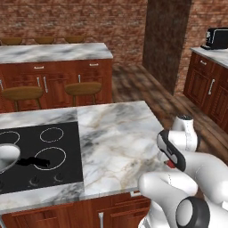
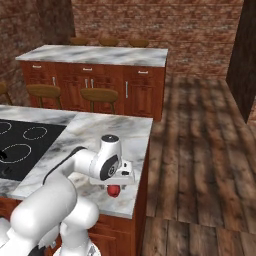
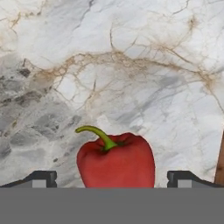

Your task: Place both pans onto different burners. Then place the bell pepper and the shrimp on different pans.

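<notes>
Near the counter [image 3: 131,65] edge, end effector [image 3: 112,178] spread wide, straddling the pepper [image 3: 116,159]; could nudge it off the edge if closed off-centre.

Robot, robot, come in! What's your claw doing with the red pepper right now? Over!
Gripper open, fingers either side of the bell pepper, not closed on it. Pepper sits on the marble counter near its edge. Nothing in the way. Over.

Bare marble counter [image 3: 131,65] around pepper [image 3: 116,159]
</notes>
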